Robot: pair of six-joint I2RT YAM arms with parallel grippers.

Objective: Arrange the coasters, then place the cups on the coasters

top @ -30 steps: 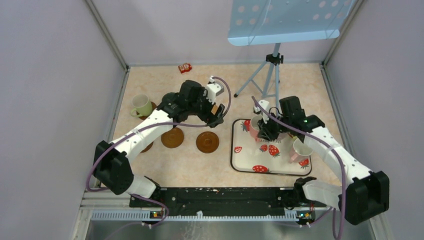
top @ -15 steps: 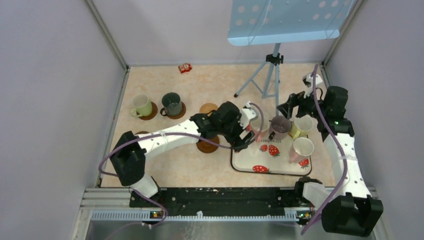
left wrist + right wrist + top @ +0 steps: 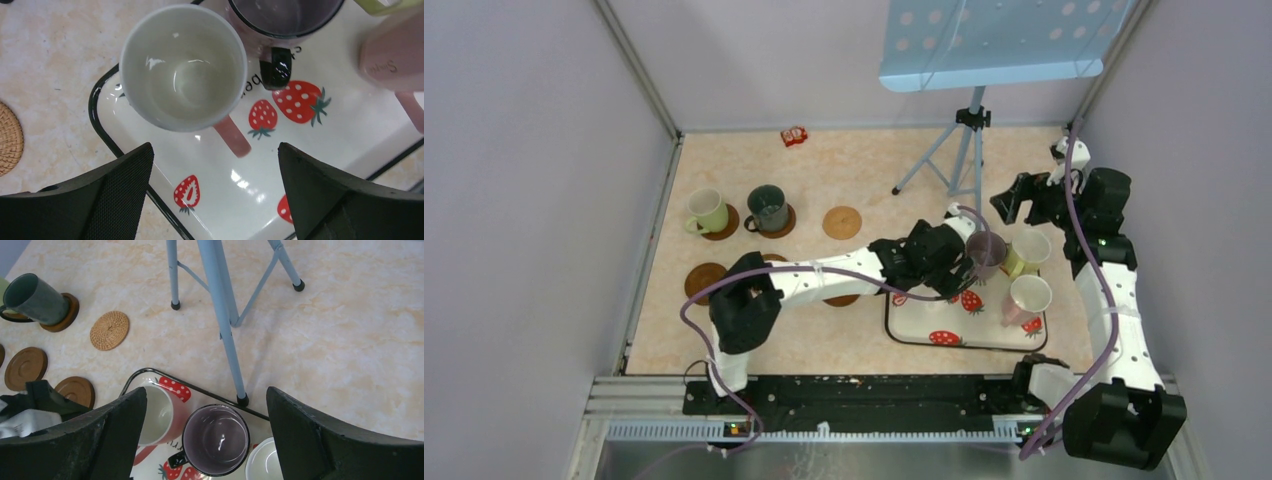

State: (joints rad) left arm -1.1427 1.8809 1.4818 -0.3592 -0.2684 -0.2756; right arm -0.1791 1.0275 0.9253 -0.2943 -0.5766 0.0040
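Cup (image 3: 182, 67), pink (hidden from overhead)

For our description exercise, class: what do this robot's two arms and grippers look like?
The left arm and right arm have white links and black joint housings. A purple cable runs along each. The left gripper and right gripper have broad black wedge-shaped fingers, finely textured.

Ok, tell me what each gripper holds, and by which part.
Nothing is held. The left gripper hangs open over the pink handled mug on the white strawberry-print tray; the right gripper is open and empty.
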